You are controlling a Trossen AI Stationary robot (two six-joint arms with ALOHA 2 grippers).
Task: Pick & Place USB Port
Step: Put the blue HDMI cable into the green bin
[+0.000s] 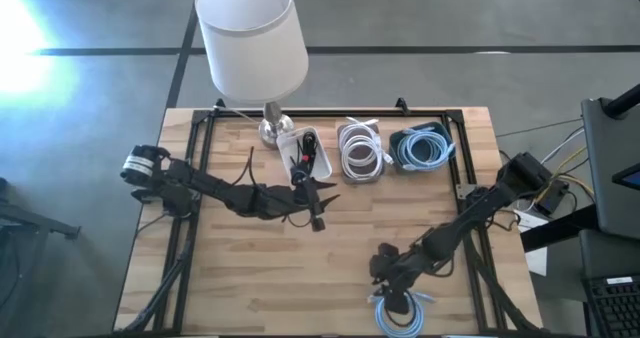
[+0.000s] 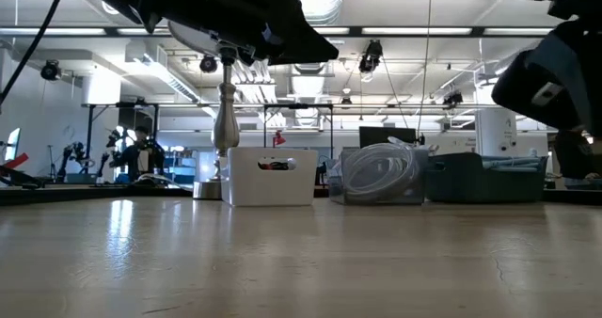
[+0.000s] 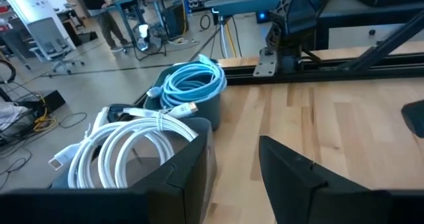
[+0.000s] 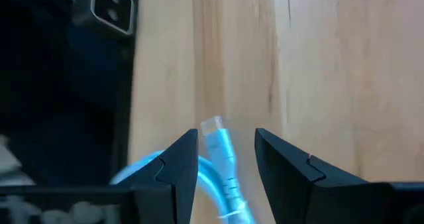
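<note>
Counter (image 1: pixel 250 268): wooden, three bins along its far edge beside a lamp (image 1: pixel 250 38).
Right pincer (image 4: pixel 226 159): near edge, jaws apart above a blue cable (image 4: pixel 222 154), unclamped.
Left pincer (image 1: pixel 318 210): open, empty, beside the white bin (image 1: pixel 305 150).
Progress: cable not yet lifted; placing remains.
</note>
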